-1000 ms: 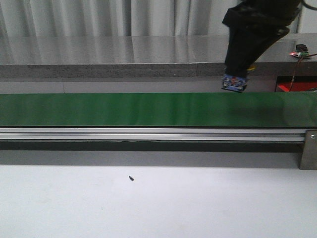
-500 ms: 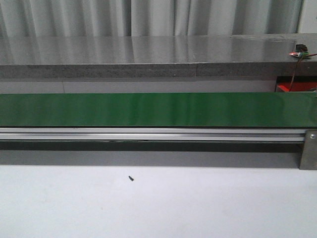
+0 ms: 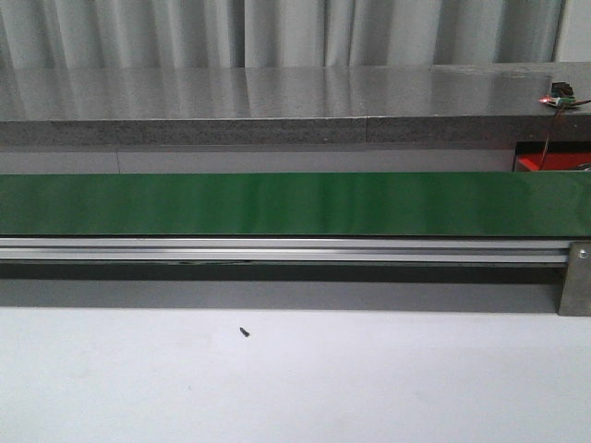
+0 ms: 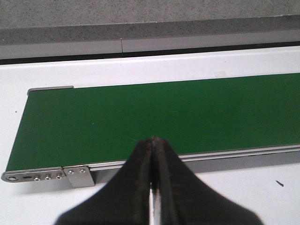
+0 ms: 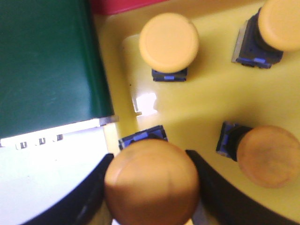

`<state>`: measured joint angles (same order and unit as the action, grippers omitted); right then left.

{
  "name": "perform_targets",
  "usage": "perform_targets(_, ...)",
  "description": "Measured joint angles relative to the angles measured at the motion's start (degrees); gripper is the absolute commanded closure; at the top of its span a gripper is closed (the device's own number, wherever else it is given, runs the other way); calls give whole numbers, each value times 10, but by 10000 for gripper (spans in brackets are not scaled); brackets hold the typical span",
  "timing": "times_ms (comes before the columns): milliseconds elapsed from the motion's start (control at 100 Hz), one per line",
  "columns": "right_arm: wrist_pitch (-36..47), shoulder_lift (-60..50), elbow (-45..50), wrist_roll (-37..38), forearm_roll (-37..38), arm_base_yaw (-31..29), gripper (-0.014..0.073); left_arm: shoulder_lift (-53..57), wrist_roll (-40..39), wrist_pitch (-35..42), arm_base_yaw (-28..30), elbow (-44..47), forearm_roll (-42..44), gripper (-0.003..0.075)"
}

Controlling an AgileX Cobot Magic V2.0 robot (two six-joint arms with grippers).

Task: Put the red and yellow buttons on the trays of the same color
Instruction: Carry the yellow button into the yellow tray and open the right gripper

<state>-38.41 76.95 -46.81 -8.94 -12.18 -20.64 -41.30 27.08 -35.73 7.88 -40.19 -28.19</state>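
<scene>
Green belting fills the middle of the front view: a long conveyor belt (image 3: 277, 203) runs the full width of the white table (image 3: 295, 388), with a silver rail (image 3: 277, 249) along its near edge and a grey stone ledge (image 3: 231, 106) behind it. A small dark screw (image 3: 245, 331) lies on the table in front of the rail, and a sliver of a red tray (image 3: 540, 162) shows past the belt's far right end. Neither arm appears in that view. From the left wrist camera, the left gripper (image 4: 153, 140) hangs over the near edge of the belt close to its end, its two black fingers (image 4: 140, 178) pressed together with nothing between them. From the right wrist camera, the right gripper (image 5: 150, 187) pinches a yellow button (image 5: 152, 180) by its sides (the blue base just shows beneath the cap), above the yellow tray (image 5: 197, 105) at the tray edge nearest the end of the belt. Three more yellow buttons rest in that tray: one (image 5: 168, 43) just beside the belt end, another (image 5: 276, 28) at the tray's far side, and a third (image 5: 267, 154) near the held one but apart from it.
</scene>
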Motion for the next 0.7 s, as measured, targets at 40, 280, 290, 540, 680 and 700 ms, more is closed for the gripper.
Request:
perform_targets(40, 7, 0, 10, 0, 0, 0, 538, 0, 0, 0, 0, 0, 0, 740)
perform_targets(280, 42, 12, 48, 1, 10, 0, 538, 0, 0, 1, 0, 0, 0, 740)
perform_targets(290, 42, 12, 48, 1, 12, 0, 538, 0, 0, 1, 0, 0, 0, 740)
perform_targets(540, 60, 55, 50, 3, 15, 0, 531, 0, 0, 3, 0, 0, 0, 740)
perform_targets(680, 60, 66, 50, 14, 15, 0, 333, 0, 0, 3, 0, 0, 0, 740)
perform_targets(700, 60, 66, 50, 14, 15, 0, 284, 0, 0, 3, 0, 0, 0, 740)
